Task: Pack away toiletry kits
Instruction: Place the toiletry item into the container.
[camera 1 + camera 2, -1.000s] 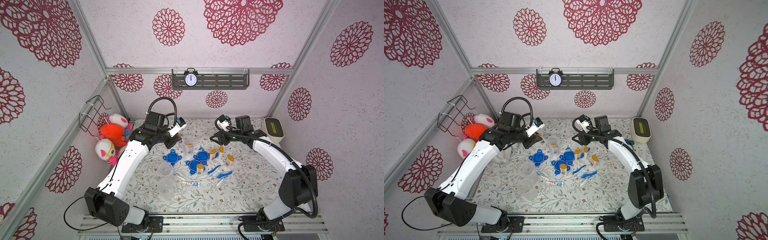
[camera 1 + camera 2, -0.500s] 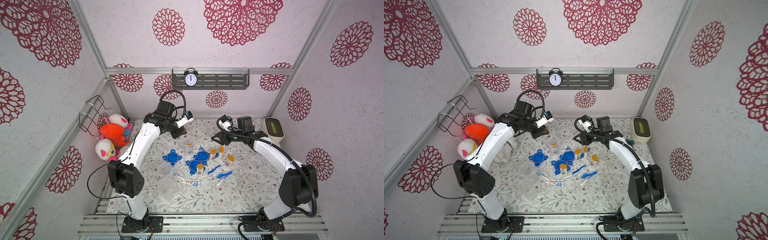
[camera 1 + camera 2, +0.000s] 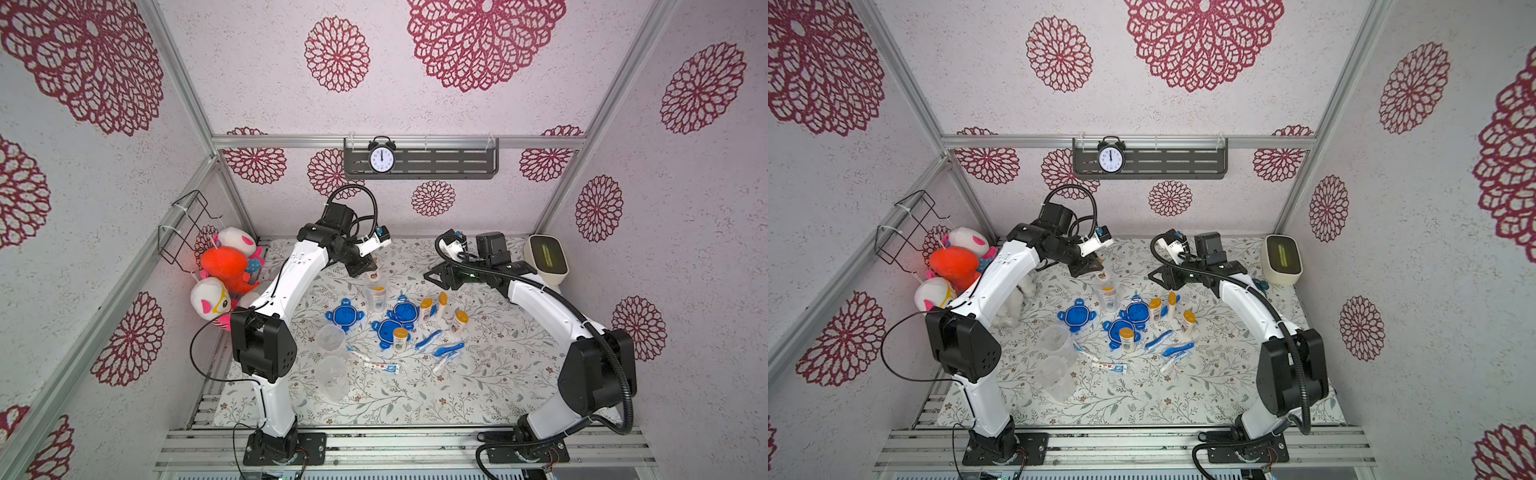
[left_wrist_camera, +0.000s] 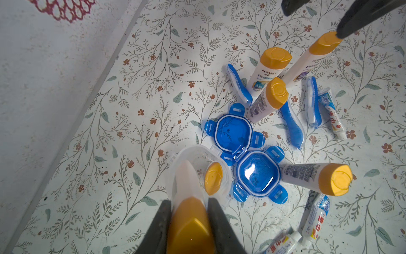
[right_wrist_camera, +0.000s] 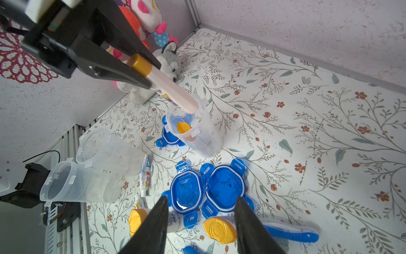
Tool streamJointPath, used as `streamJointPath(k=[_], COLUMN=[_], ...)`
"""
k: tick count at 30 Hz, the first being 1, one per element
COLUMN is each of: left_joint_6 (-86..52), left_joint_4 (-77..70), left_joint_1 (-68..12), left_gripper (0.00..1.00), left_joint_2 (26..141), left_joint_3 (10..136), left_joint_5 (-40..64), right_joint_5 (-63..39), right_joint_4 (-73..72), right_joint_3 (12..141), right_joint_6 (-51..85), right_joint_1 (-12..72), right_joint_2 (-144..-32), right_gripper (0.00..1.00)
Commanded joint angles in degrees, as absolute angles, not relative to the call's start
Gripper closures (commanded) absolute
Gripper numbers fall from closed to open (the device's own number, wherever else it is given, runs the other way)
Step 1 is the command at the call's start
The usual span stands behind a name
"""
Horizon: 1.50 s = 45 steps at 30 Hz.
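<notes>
My left gripper [image 4: 190, 202] is shut on the cap of a white orange-capped bottle [image 5: 171, 90]. The bottle slants down with its lower end at the mouth of a clear cup [image 3: 377, 297]. Another orange-capped bottle [image 4: 213, 178] stands inside that cup. My right gripper [image 5: 201, 199] hangs open, with nothing in it, above the blue lids [image 5: 222, 187] and standing bottles [image 3: 426, 309]. Blue toothbrushes [image 3: 428, 338] and a toothpaste tube [image 3: 382, 366] lie on the mat nearer the front.
Two empty clear cups [image 3: 330, 338] [image 3: 332, 376] stand front left of the lids. Plush toys [image 3: 224, 266] crowd the left wall under a wire basket [image 3: 183, 228]. A white box [image 3: 546, 259] sits back right. A clock [image 3: 381, 160] stands on the wall shelf.
My left arm has swung to the right and come down, bringing the held bottle over the cup. The right arm has barely moved.
</notes>
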State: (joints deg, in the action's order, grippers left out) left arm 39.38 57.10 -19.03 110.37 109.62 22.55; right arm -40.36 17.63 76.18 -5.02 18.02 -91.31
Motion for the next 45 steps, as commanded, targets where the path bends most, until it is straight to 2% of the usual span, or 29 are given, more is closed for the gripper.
streamJointPath(k=[1,6,14,23,31,37,41,45], left_joint_6=[41.57,41.7,41.0,40.19,36.7,25.07,15.74,8.56], left_joint_4=[57.7,57.83,57.84,57.51,54.58,39.25,28.09,21.33], left_joint_1=[-19.24,-19.2,-19.38,-19.62,-19.41,-17.05,-14.83,-13.97], left_gripper=[0.85,0.84,0.73,0.52,0.5,0.39,0.29,0.24], left_joint_2=[111.82,115.14,118.29,118.73,114.59,102.55,95.77,91.58], left_joint_3=[111.76,111.86,111.42,111.73,110.86,99.56,88.2,80.31], left_joint_5=[22.51,23.23,24.61,25.07,25.63,26.87,27.28,24.32], right_joint_5=[-41.81,-41.75,-39.62,-34.09,-23.27,-13.01,-11.8,-11.2], right_joint_4=[15.09,14.79,13.54,11.87,14.26,19.66,21.67,20.08], right_joint_3=[75.44,75.21,75.13,74.07,73.52,72.99,72.57,70.83], right_joint_6=[-3.96,-3.76,-3.06,0.82,5.5,10.48,13.42,18.48], right_joint_1=[17.67,17.61,17.66,17.67,17.5,14.49,13.71,13.13], right_joint_2=[-87.71,-87.92,-88.2,-87.9,-84.93,-83.57,-85.67,-87.89], right_gripper=[0.5,0.5,0.5,0.48,0.49,0.49,0.51,0.52])
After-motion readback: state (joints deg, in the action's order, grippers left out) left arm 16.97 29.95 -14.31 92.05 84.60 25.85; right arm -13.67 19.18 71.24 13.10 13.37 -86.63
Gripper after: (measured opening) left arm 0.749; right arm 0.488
